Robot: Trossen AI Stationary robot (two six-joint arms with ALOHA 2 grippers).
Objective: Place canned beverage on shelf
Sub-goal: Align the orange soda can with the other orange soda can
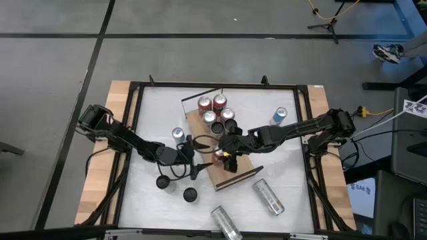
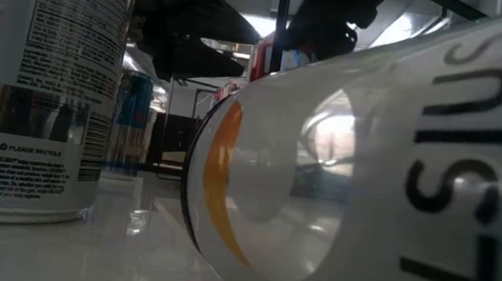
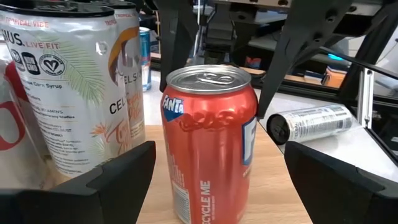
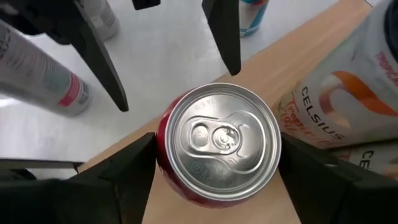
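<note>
You see a red Fanta aluminium can (image 3: 208, 146) standing upright, its silver lid with the pull tab unopened. It stands on the long light-brown wooden shelf board (image 1: 200, 123), near the board's middle. The board lies flat and askew, dark-edged, with a thin black rail at one end. Towards that rail, a cluster of upright red and silver cans (image 1: 215, 110) stands on the same board.
</note>
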